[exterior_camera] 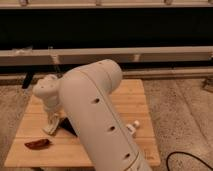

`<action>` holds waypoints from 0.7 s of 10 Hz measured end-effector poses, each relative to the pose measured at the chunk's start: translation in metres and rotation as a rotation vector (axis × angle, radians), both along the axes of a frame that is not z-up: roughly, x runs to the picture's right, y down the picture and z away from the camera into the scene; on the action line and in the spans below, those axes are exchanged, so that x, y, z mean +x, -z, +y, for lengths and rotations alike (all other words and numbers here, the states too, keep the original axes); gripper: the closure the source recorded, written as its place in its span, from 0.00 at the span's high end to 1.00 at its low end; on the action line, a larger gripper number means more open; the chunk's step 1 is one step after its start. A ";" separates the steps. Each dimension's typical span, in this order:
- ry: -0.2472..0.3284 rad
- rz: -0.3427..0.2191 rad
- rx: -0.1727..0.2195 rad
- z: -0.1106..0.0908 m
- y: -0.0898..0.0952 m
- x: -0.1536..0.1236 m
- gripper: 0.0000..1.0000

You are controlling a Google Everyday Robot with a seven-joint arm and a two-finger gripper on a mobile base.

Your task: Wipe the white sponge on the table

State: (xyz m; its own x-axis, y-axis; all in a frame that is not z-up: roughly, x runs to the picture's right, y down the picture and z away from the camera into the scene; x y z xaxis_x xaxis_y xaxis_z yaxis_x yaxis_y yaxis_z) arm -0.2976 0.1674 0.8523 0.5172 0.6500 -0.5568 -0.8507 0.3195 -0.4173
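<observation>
**Gripper down on the sponge, left side of table**

Nearest: the robot's thick white arm point(100, 115) rises from the bottom edge and fills the middle, hiding much of the table point(135, 100). A dark cable point(187, 159) curls on the speckled floor point(180, 115) at lower right.

On the light bamboo top, near-left: a flat red-brown piece point(37, 144), lying along the near edge. To the right, just past the arm, the end of a white tube-like object point(133, 127) shows.

Further in, left of the arm: the gripper point(52, 125) hangs from the wrist and points straight down, fingers drawn together. Its tip meets the white sponge point(49, 130), a small cream piece flat on the table. The sponge's long axis seems to run from near-left to far-right, slanting across the table's strips. Whether it is pinched or only pressed, I cannot tell. A flat black piece point(68, 129) lies just beside it, on the arm's side.

Beyond the table: a pale horizontal beam point(160, 52), and dark recesses above and below it.
</observation>
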 end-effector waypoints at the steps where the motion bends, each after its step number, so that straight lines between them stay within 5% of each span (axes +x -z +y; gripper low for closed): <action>1: 0.004 0.002 0.004 0.002 0.003 0.001 0.00; 7: 0.020 -0.004 0.011 0.012 0.014 -0.008 0.00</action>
